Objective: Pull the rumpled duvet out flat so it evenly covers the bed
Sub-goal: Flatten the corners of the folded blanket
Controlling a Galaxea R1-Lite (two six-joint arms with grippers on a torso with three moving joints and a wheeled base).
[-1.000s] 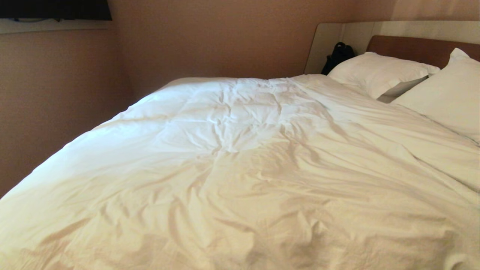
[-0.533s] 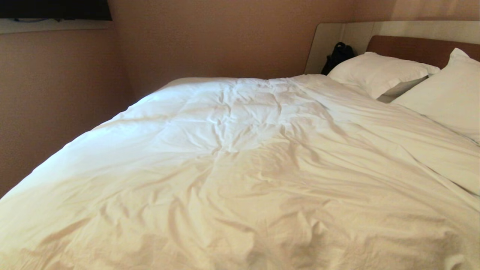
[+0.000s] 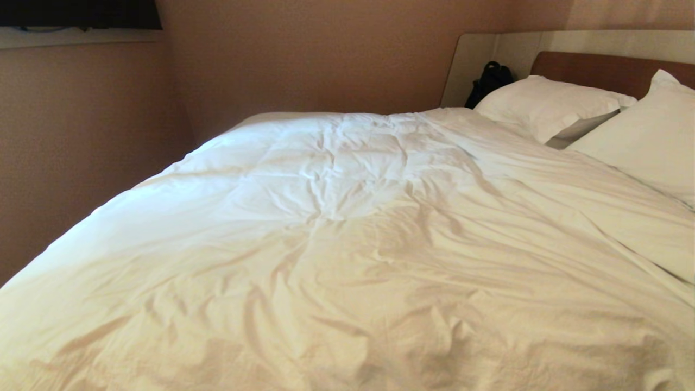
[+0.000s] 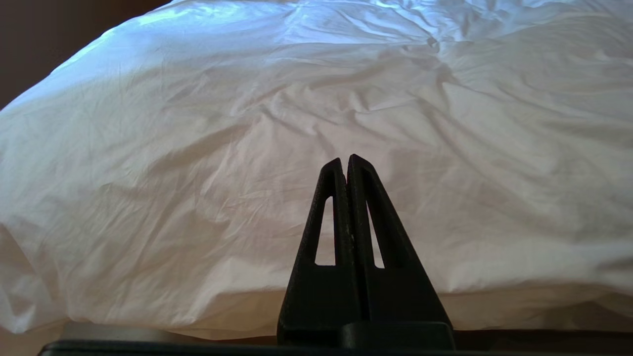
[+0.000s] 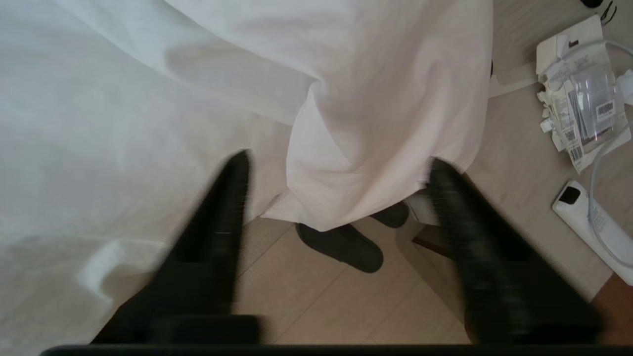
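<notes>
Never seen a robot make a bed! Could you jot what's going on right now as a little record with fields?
Duvet: spread over the bed, wrinkled
Pillows: two, at the headboard
Right gripper: open, fingers either side of a hanging duvet corner
Left gripper: shut, holding nothing, facing the duvet
Floor: dark slippers, packaging

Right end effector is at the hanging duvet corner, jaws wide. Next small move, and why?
Probably ease the right end effector forward and close on the hanging corner of the duvet. Its fingers stand apart on either side of that corner, which droops over the floor ungripped. The left end effector is shut, empty, near the bed.
</notes>
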